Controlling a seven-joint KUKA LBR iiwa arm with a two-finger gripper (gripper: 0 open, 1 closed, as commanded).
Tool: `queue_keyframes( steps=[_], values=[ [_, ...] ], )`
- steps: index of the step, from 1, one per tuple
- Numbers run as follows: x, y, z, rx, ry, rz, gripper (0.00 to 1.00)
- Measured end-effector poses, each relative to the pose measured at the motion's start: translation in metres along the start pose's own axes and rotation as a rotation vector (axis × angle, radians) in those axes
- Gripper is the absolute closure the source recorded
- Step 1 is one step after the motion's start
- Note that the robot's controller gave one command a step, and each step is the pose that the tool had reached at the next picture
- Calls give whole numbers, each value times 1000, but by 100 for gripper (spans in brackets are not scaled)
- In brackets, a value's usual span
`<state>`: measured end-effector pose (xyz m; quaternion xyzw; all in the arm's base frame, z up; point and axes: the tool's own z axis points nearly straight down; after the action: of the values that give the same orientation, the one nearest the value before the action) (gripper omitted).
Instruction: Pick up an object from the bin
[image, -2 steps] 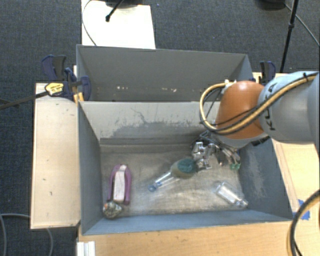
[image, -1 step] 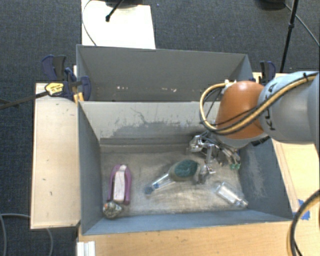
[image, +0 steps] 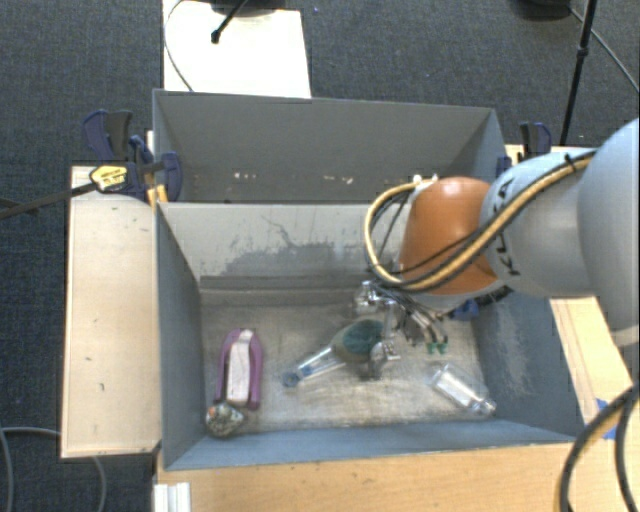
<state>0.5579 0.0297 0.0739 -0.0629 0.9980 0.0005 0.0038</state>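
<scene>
My fingers (image: 377, 352) sit low near the middle of the scuffed grey bin (image: 290, 300), at a teal brush (image: 322, 365); their spread I cannot tell. Dark carpet (image: 60, 60) surrounds it.

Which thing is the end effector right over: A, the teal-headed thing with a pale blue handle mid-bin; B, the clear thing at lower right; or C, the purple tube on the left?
A: the end effector hangs right at the teal-headed thing, well apart from the other two.
</scene>
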Motion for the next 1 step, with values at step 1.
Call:
queue_keyframes(
  steps=[1],
  values=[
    [-3, -2, -2, 1, -9, 2, 100]
  ],
)
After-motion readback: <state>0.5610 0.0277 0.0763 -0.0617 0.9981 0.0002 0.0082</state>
